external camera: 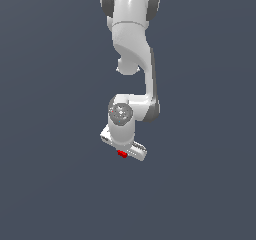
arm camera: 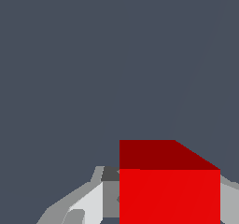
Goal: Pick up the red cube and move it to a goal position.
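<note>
The red cube (external camera: 121,154) shows as a tiny bright red spot under the white hand of my arm in the exterior view, near the middle. In the wrist view the red cube (arm camera: 169,190) is large and close, sitting between my grey fingers (arm camera: 95,202), which press against its sides. My gripper (external camera: 122,153) is shut on the cube. The fingertips themselves are hidden by the hand in the exterior view.
The white arm (external camera: 135,44) reaches down from the top of the exterior view. Everything around it is a plain dark grey-blue surface (external camera: 50,184) with no other objects showing.
</note>
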`<state>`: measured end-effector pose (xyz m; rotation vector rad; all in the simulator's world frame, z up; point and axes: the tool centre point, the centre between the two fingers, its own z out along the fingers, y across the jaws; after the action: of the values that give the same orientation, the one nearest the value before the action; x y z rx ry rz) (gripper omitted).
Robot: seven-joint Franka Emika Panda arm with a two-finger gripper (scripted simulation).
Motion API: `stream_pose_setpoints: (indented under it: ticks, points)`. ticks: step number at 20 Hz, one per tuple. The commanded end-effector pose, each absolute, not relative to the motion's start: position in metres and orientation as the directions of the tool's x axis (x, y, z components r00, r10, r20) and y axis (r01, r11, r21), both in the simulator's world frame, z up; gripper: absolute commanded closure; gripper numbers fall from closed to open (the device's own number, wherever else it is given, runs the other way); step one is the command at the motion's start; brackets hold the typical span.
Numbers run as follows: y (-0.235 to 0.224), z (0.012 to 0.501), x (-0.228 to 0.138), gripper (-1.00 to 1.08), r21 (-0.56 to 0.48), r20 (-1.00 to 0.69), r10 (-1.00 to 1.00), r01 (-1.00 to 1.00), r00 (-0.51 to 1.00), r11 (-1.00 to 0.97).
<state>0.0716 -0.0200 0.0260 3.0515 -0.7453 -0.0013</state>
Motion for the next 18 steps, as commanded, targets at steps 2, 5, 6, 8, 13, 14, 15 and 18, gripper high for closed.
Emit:
stream_pose_setpoints:
  ticks: [2,5,6,8,13,14,15,18]
  points:
    - [-0.012,0.030,0.058,1.08,0.000,0.000,-0.461,-0.461,0.888,-0.888]
    - [-0.004,0.034,0.042,1.08,0.000,0.000,-0.461,-0.461,0.888,-0.888]
    - [-0.001,0.036,0.037,1.08,0.000,0.000,-0.461,-0.461,0.888,-0.888]
    - [0.005,0.038,0.026,1.08,0.000,0.000,-0.461,-0.461,0.888,-0.888]
    - [0.021,0.046,-0.004,1.08,0.000,0.000,-0.461,-0.461,0.888,-0.888]
    - [0.025,0.048,-0.010,1.08,0.000,0.000,-0.461,-0.461,0.888,-0.888]
    - [0.028,0.050,-0.017,1.08,0.000,0.000,-0.461,-0.461,0.888,-0.888]
    - [0.038,0.054,-0.035,1.08,0.000,0.000,-0.461,-0.461,0.888,-0.888]
